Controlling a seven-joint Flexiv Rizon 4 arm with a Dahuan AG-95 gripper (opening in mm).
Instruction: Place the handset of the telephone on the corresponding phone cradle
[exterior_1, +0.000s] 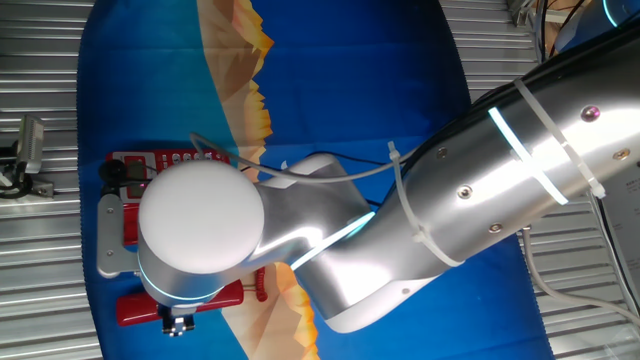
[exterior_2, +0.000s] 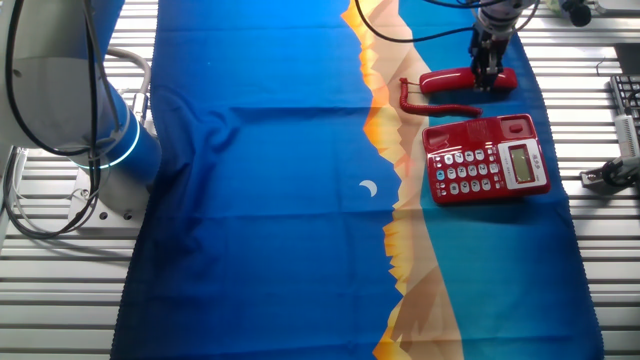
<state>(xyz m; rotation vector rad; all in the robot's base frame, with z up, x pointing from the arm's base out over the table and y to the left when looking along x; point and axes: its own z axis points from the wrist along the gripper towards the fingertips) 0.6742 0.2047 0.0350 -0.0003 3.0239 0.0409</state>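
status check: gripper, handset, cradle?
Gripper down on handset, closure unclear. Handset on cloth beside telephone, off cradle. Nothing on the cradle.

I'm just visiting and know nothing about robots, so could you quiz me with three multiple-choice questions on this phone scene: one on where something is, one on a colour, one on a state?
1. Where is the handset?
A. On the cloth beside the telephone
B. Seated in the phone cradle
C. Off the table

2. What colour is the telephone?
A. Black
B. Red
C. White

3. What is the tool doing?
A. Hanging far from everything
B. Pressing the buttons
C. Down at the handset, fingers either side

Answers: 1 A, the handset lies apart from the base and the cradle strip is bare. 2 B, base and handset are both red. 3 C, the other fixed view shows the tool at the handset's middle.
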